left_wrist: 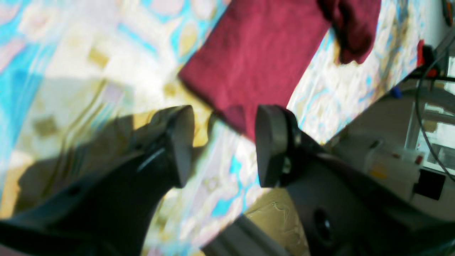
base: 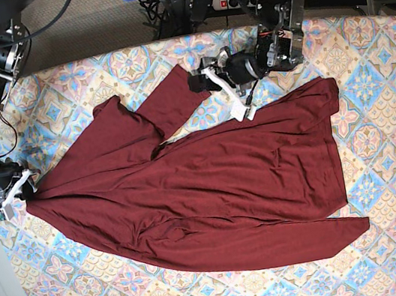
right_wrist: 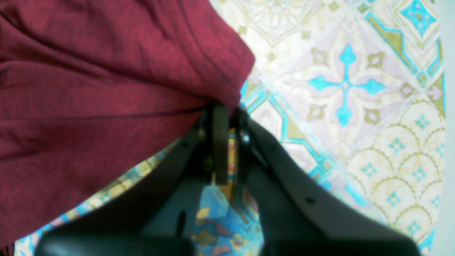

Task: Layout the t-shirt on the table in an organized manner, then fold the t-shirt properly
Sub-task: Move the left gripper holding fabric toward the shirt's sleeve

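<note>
Pinching a corner of the t-shirt (right_wrist: pixel 106 106), the right gripper (right_wrist: pixel 227 121) holds its jaws clenched on the maroon fabric (no readable writing anywhere). Farther off, the left gripper (left_wrist: pixel 224 142) hangs released above the sleeve end on the surface (base: pixel 361 29).

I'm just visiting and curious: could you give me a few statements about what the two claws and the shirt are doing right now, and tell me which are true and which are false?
1. The right claw is pinched shut on an edge of the t-shirt. True.
2. The left claw is gripping the sleeve. False: its jaws stand open, holding nothing, just short of the sleeve's end.
3. The t-shirt is neatly folded into a square. False: it lies spread out and wrinkled.
4. The table has a patterned tile-style covering. True.
5. The t-shirt has a large white print. False: it is plain maroon.
</note>
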### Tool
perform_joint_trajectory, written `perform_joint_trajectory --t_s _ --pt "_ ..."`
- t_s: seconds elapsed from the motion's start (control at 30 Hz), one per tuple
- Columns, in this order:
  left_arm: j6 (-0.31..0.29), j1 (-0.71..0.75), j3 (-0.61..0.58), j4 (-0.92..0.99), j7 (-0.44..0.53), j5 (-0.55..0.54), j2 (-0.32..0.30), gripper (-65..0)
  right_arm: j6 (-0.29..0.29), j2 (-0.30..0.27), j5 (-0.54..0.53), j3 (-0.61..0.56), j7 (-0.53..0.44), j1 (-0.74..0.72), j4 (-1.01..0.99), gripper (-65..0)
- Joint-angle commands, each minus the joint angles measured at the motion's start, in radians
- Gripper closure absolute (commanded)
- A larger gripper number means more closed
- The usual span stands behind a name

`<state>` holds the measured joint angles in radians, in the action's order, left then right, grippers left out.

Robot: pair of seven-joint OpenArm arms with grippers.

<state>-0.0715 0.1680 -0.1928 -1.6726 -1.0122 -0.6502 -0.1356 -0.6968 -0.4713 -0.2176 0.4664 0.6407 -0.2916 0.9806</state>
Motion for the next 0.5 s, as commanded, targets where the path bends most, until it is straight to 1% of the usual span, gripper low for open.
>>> perform_joint_trajectory --t_s 0.0,0.17,0.2,0.23,0.3,0.37,0.43,0.47 --pt "0.009 -0.005 -0.018 0.007 -0.004 0.034 0.011 -28.1 -0.001 -0.028 -0.018 0.004 -0.019 -0.024 0.021 0.0" --pt "0.009 -0.060 -0.090 0.114 0.000 0.088 0.060 -27.9 -0.001 -0.028 -0.018 0.009 -0.019 -0.022 0.021 0.0" --pt "0.008 -0.069 -0.104 0.122 0.000 0.097 0.072 -27.0 -0.001 -0.028 -0.018 0.009 -0.019 -0.022 0.021 0.0" --pt "0.008 -0.071 -0.115 0.124 0.000 0.108 0.083 -24.5 -0.001 -0.030 -0.018 0.009 -0.019 -0.022 0.021 0.0" --pt "0.006 -0.072 -0.126 0.122 0.000 0.122 0.093 -14.6 -0.001 -0.030 -0.018 0.010 -0.019 -0.022 0.021 0.0" --pt "0.006 -0.074 -0.121 0.122 0.011 0.123 0.092 -0.3 -0.001 -0.030 -0.018 0.010 -0.019 -0.022 0.021 0.0" --pt "0.006 -0.069 -0.119 0.118 0.016 0.119 0.081 0.0 -0.001 -0.030 -0.018 0.010 -0.019 -0.022 0.021 0.0" --pt "0.006 -0.068 -0.116 0.093 0.016 0.117 0.055 -1.1 -0.001 -0.031 -0.018 0.010 -0.020 -0.022 0.021 0.0"
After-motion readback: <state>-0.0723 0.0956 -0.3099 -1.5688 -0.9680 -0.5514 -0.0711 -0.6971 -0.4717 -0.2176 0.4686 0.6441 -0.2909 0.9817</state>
